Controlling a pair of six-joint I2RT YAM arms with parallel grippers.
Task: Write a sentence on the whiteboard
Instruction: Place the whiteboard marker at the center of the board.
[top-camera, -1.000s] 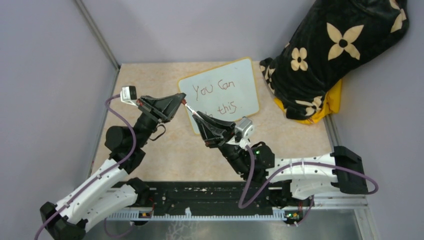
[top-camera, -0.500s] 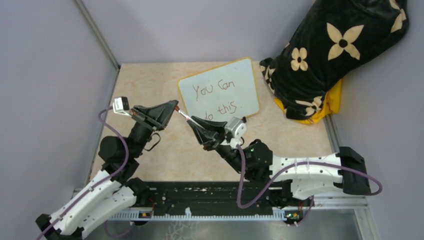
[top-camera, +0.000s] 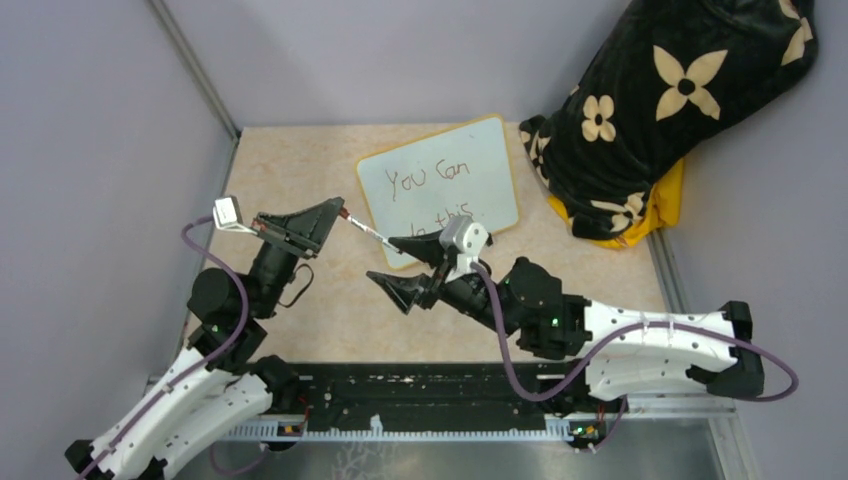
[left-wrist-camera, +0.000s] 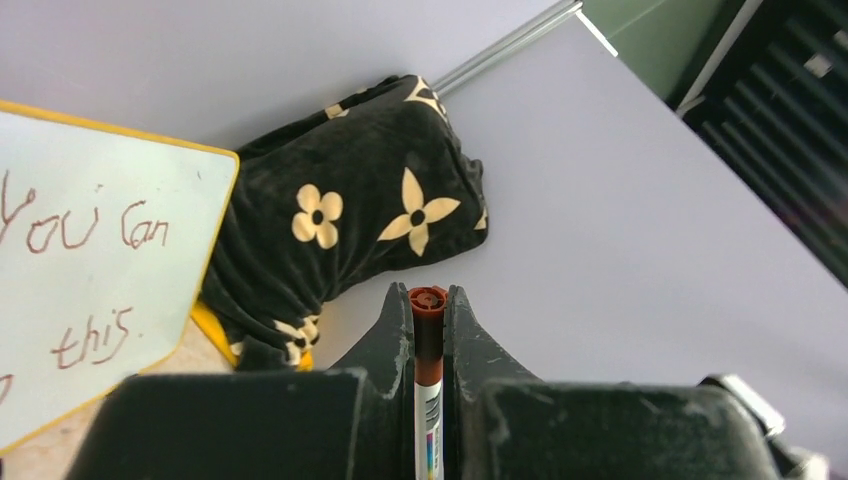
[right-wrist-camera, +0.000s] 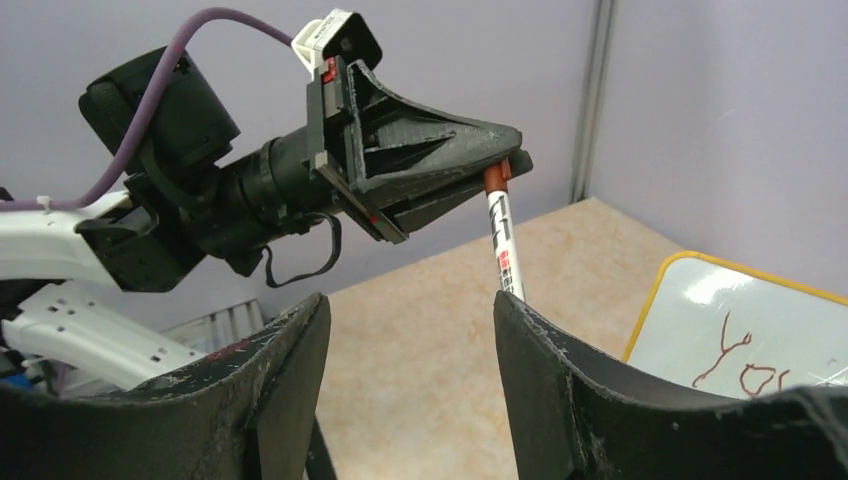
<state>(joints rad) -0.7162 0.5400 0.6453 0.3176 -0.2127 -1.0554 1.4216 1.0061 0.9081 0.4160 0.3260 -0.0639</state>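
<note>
Covering whiteboard's (top-camera: 475, 145) near edge: right claw (top-camera: 381, 260)

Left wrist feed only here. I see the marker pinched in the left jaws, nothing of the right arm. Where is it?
Observer: Top view puts the right gripper just right of the left gripper, at the near edge of the whiteboard.
Operator: Gripping the marker too?
Observer: No. Its jaws stand wide open. The marker hangs from the left jaws alone, its free end down by the tip of one right finger. I cannot tell whether they are touching.
</note>
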